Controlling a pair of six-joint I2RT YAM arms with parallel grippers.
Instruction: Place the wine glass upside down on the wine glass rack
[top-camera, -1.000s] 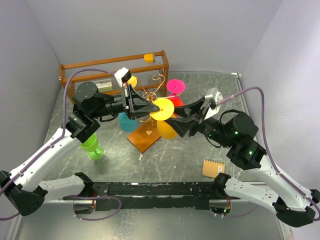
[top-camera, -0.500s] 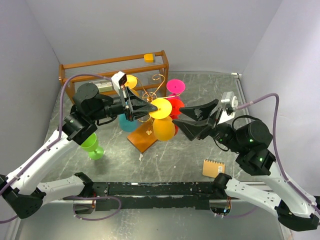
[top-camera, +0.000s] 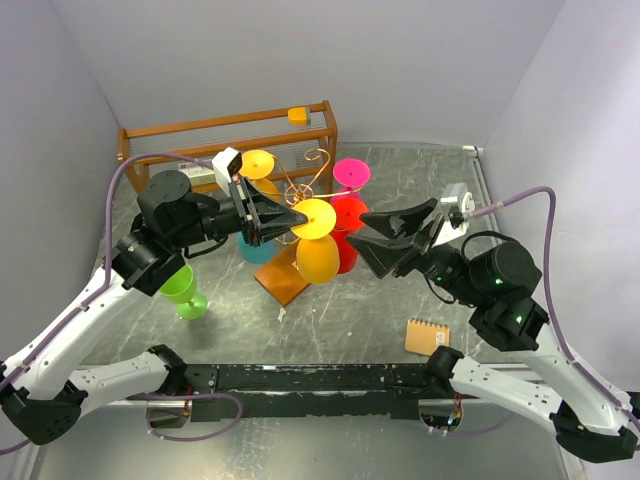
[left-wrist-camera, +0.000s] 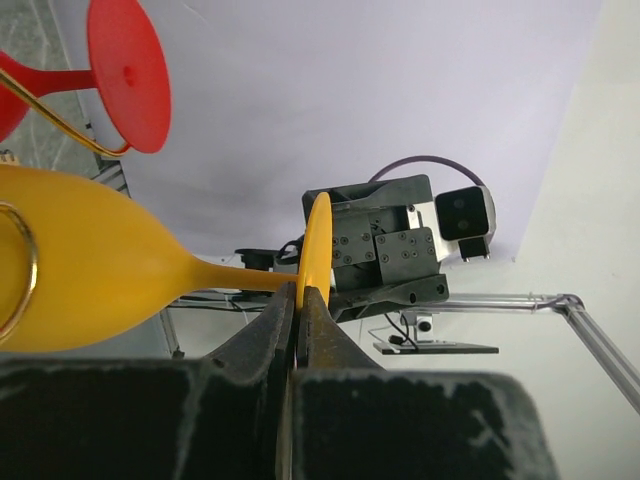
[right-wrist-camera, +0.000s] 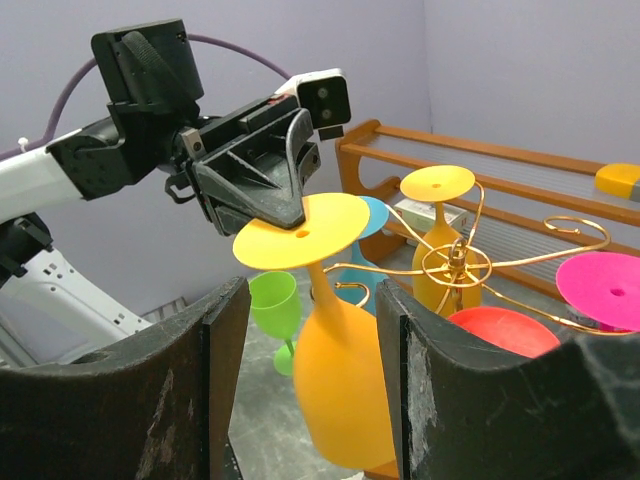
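Note:
The yellow wine glass (top-camera: 318, 258) hangs upside down, foot disc up, at the front of the wine glass rack (top-camera: 298, 188), whose square wooden base (top-camera: 285, 272) is below. My left gripper (top-camera: 297, 217) is shut on the edge of its foot disc, as the left wrist view (left-wrist-camera: 298, 305) shows. In the right wrist view a gold scroll arm (right-wrist-camera: 400, 268) crosses the glass (right-wrist-camera: 340, 380) at its stem. My right gripper (top-camera: 369, 240) is open and empty, just right of the bowl and apart from it. Its fingers (right-wrist-camera: 215, 380) frame the glass.
Red (top-camera: 347, 213), pink (top-camera: 352, 172) and a second yellow glass (top-camera: 258, 163) hang on the rack. A teal glass (top-camera: 255, 246) hangs on its left side. A green glass (top-camera: 185, 290) stands upright at the left. A notebook (top-camera: 427, 336) lies front right. A brown slatted shelf (top-camera: 225, 135) is at the back.
My right gripper let go of the yellow glass's bowl and drew back to the right. My left gripper kept hold of the foot disc and shifted slightly left with the glass.

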